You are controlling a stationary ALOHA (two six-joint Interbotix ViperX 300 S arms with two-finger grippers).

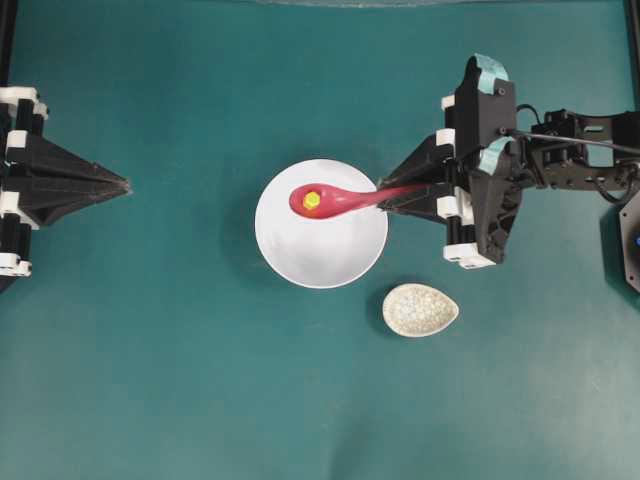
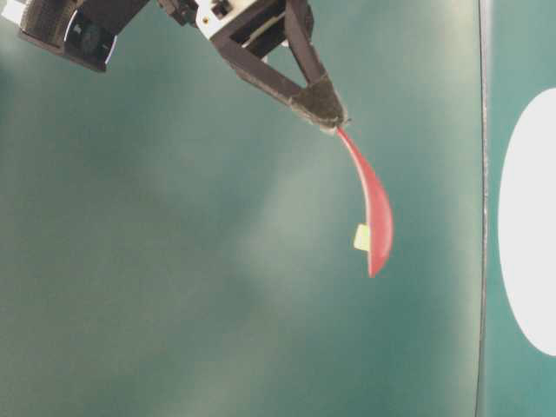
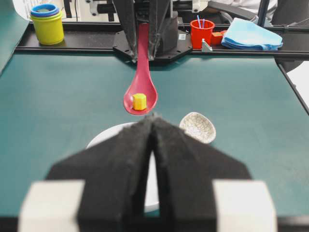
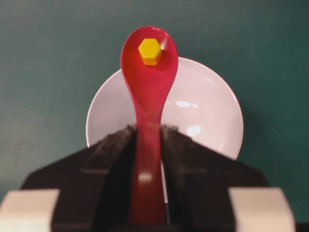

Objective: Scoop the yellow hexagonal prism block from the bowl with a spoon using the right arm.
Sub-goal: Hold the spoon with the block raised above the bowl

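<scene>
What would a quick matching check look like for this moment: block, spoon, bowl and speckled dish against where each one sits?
Things:
1. yellow block
2. spoon
3. bowl
4. speckled dish

Places or states:
A. on the table, nothing in it
B. handle clamped in the right jaws, lifted above the bowl
C. resting in the red scoop
D. on the table beside the bowl, untouched

Pairs: 1-C, 2-B, 3-A, 4-D
</scene>
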